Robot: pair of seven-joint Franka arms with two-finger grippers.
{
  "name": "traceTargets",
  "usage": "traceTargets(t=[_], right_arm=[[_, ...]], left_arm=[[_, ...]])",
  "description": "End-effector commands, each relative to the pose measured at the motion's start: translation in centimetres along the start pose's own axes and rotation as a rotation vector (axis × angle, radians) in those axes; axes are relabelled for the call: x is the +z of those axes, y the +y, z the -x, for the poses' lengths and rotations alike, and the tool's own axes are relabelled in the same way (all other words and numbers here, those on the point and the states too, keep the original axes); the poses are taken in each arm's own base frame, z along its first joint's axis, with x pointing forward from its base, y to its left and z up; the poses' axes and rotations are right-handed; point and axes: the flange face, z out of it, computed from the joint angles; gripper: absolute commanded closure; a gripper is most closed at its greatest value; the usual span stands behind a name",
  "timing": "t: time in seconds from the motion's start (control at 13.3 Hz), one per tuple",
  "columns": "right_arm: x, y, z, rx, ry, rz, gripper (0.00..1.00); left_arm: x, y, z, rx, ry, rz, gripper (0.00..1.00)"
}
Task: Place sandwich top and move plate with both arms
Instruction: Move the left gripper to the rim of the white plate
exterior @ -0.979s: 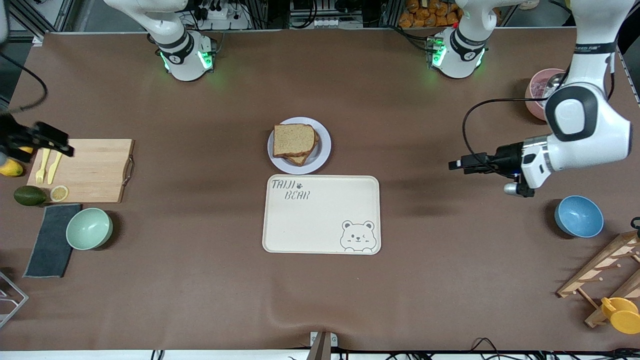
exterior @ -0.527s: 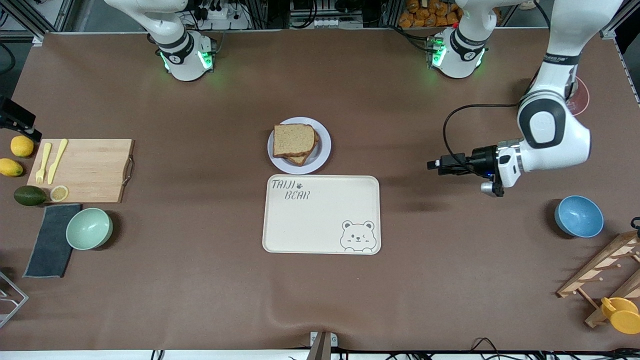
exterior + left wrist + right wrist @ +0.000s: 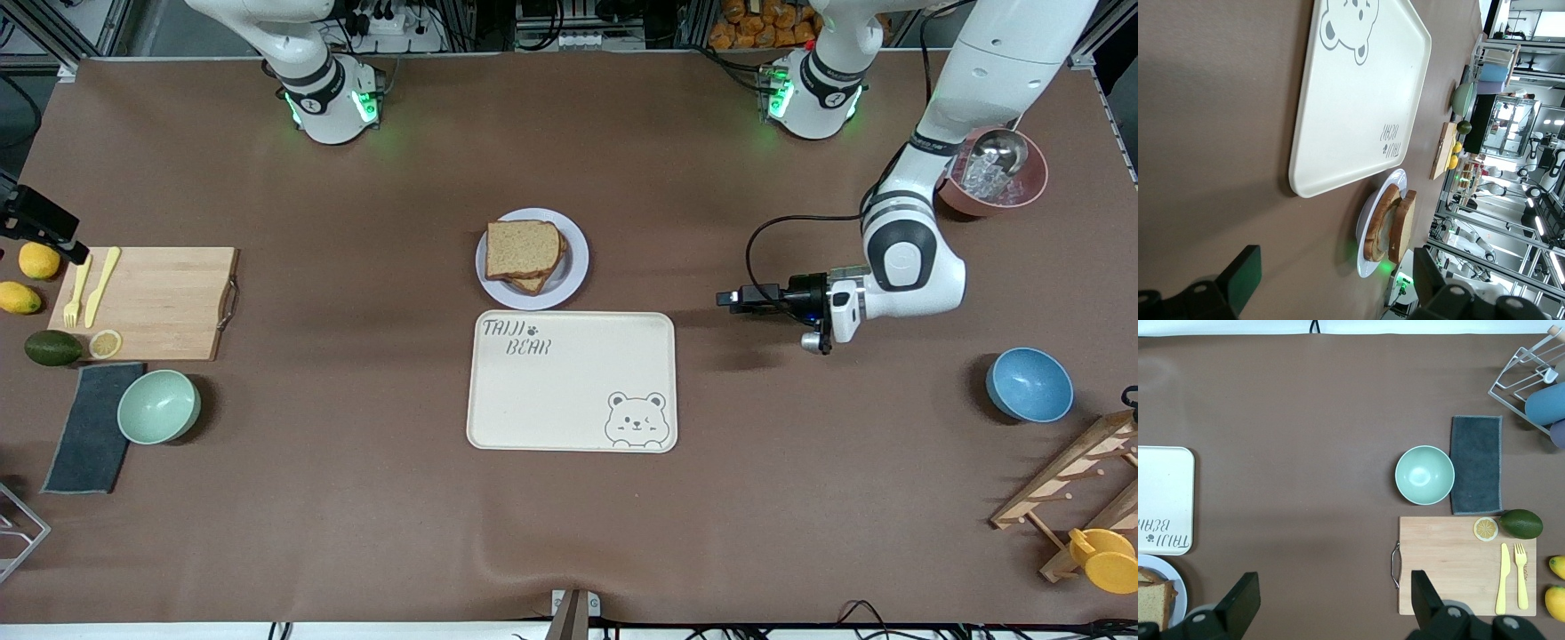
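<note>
The sandwich top (image 3: pixel 523 248) lies flat as the uppermost slice of a small stack of bread on the plate (image 3: pixel 574 263), near the middle of the table. Its position matches the earlier frames; neither it nor the plate has shifted. The plate sits just beside the cream bear-printed tray (image 3: pixel 572 380), on the edge of the tray farther from the front camera. In the left wrist view the plate (image 3: pixel 1370 248) and the slices (image 3: pixel 1402 227) show edge-on past the tray (image 3: pixel 1358 100).

The left gripper (image 3: pixel 731 299) hangs low over bare table between the plate and the blue bowl (image 3: pixel 1029 384), pointing toward the plate. Its fingers stand apart and hold nothing; both show in its own wrist view. Since a second ago this arm has travelled from the left arm's end of the table toward the centre, and a pink bowl (image 3: pixel 993 182) holding a metal scoop, earlier partly covered by the arm, is now exposed.

The right gripper (image 3: pixel 40 224) shows only at the frame's edge, above the lemons (image 3: pixel 39 260) beside the wooden cutting board (image 3: pixel 147 303). Its fingers are spread and empty, with both visible. It stood over the board's fork and knife a second ago and has since risen a little.

The green bowl (image 3: pixel 159 406), grey cloth (image 3: pixel 89 426) and avocado (image 3: pixel 52 347) are unchanged.
</note>
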Motion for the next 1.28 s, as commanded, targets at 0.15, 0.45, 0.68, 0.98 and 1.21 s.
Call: traceTargets(t=[0.15,0.45,0.68,0.98,1.21], right_arm=[[-0.4,-0.1,0.3,0.014,-0.012,0.019,0.00],[0.4,0.0,0.7,0.019,-0.059,0.011,0.00],[0.5,-0.1,0.8,0.019,-0.069,0.002,0.00],[0.8,-0.3,0.8,0.020,-0.073,-0.003,0.00],[1.0,-0.5,0.8,0.024,-0.080,-0.003,0.00]], left_arm=[[1.9,0.6,-0.1,0.005,-0.003,0.013,0.00],[4.2,0.7,-0.4,0.015,0.005,-0.004,0.00],[5.4,0.7,-0.2,0.017,-0.002,-0.003,0.00],[8.8,2.1,1.8,0.053,-0.056,-0.001,0.00],[10.7,2.3,3.7,0.062,-0.099,0.009,0.00]])
